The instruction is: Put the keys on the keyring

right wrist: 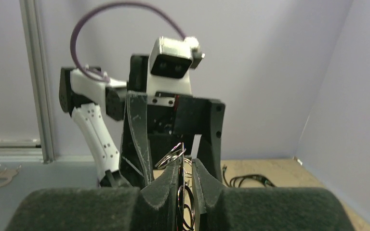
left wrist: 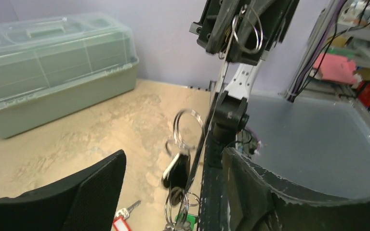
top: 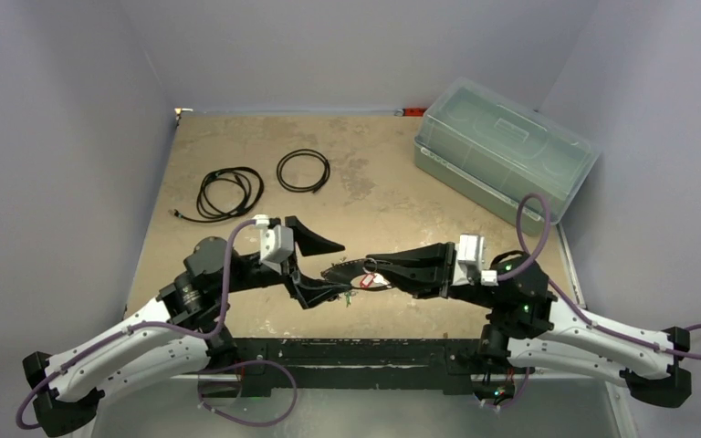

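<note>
A broad, flat, dark ring with small holes along its edge is about all you can make out of the keyring [top: 356, 274]. It's up off the table [top: 374, 182] near the front edge, right between the two grippers. The right gripper [right wrist: 187, 162] has its fingers pinched nearly together on it, and its own wrist view shows a thin bit of ring in the slit between the pads. The left gripper [top: 338, 268] faces it head on with its fingers spread wide, one on each side of the dangling bunch. I can't tell whether either finger touches it. In the left wrist view the keys [left wrist: 176, 171] hang below the right gripper on a few split rings [left wrist: 188, 125]. There's a black-headed one in the middle, a green head [left wrist: 189, 221] at the bottom, and a red tag [left wrist: 120, 224] with a pale label window lower left, a small silver key [left wrist: 131, 208] just beside it. Any writing on that tag is too blurry to read. Further back sit a clear lidded plastic box [top: 502, 155] on the right and two black cable coils [top: 230, 193] on the left, well apart from the grippers.
</note>
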Tool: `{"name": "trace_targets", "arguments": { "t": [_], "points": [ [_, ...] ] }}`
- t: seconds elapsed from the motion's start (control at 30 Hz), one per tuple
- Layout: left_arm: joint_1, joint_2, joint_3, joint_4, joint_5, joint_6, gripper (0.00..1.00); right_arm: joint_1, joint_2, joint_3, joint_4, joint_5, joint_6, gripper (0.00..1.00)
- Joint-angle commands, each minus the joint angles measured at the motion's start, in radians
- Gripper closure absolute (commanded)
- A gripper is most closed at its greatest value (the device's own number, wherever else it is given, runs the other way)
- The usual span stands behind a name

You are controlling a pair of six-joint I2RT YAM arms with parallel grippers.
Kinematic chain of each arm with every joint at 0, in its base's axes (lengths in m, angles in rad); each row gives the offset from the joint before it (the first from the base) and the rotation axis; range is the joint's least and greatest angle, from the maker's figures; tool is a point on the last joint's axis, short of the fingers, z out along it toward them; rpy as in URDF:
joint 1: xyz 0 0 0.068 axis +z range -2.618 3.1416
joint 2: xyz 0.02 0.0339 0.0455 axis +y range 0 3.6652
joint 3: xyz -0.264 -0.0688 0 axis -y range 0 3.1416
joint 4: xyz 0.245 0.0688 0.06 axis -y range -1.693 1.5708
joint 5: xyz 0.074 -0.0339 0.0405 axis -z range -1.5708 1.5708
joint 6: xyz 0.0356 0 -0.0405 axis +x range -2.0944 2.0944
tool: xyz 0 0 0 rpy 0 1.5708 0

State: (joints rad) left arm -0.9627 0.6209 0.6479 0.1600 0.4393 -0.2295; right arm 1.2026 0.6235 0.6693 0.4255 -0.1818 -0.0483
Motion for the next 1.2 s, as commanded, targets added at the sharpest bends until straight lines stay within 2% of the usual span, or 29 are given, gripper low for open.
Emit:
{"name": "trace_targets", "arguments": {
  "t": [0.0, 0.13, 0.27, 0.47, 0.63, 0.8, 0.83, 0.9, 0.93, 1.0, 1.03, 1.1, 1.17],
  "points": [
    [0.001, 0.032, 0.136, -0.214, 0.006, 0.158, 0.24, -0.001, -0.007, 0.004, -0.031, 0.019, 0.018, 1.0],
    [0.001, 0.07, 0.222, -0.325, 0.044, 0.301, 0.19, -0.001, -0.014, -0.017, -0.061, 0.027, 0.039, 1.0],
    [0.0, 0.117, 0.269, -0.386, 0.105, 0.426, 0.23, -0.001, -0.005, -0.015, -0.102, 0.012, 0.041, 1.0],
    [0.001, 0.196, 0.308, -0.396, 0.144, 0.479, 0.29, -0.001, 0.005, -0.01, -0.133, -0.015, 0.041, 1.0],
    [-0.001, 0.255, 0.346, -0.397, 0.203, 0.464, 0.53, -0.001, 0.036, -0.006, -0.152, -0.031, 0.042, 1.0],
    [-0.003, 0.277, 0.362, -0.402, 0.227, 0.454, 0.62, -0.001, 0.079, 0.007, -0.183, -0.038, 0.022, 1.0],
    [-0.002, 0.278, 0.359, -0.402, 0.234, 0.455, 0.68, -0.001, 0.083, 0.009, -0.185, -0.036, 0.022, 1.0],
    [-0.003, 0.282, 0.343, -0.399, 0.237, 0.459, 0.92, -0.001, 0.094, 0.015, -0.189, -0.04, 0.022, 1.0],
    [-0.002, 0.283, 0.331, -0.393, 0.224, 0.46, 1.0, -0.001, 0.1, 0.022, -0.194, -0.041, 0.021, 1.0],
    [-0.002, 0.278, 0.299, -0.378, 0.178, 0.456, 1.0, -0.001, 0.106, 0.035, -0.209, -0.033, 0.028, 0.99],
    [-0.002, 0.273, 0.281, -0.354, 0.154, 0.447, 1.0, -0.001, 0.106, 0.044, -0.221, -0.032, 0.032, 0.91],
    [-0.002, 0.262, 0.243, -0.315, 0.124, 0.429, 1.0, -0.001, 0.098, 0.063, -0.253, -0.039, 0.034, 0.69],
    [-0.002, 0.254, 0.22, -0.293, 0.103, 0.417, 1.0, -0.001, 0.074, 0.083, -0.286, -0.041, 0.029, 0.53]
  ]
}}
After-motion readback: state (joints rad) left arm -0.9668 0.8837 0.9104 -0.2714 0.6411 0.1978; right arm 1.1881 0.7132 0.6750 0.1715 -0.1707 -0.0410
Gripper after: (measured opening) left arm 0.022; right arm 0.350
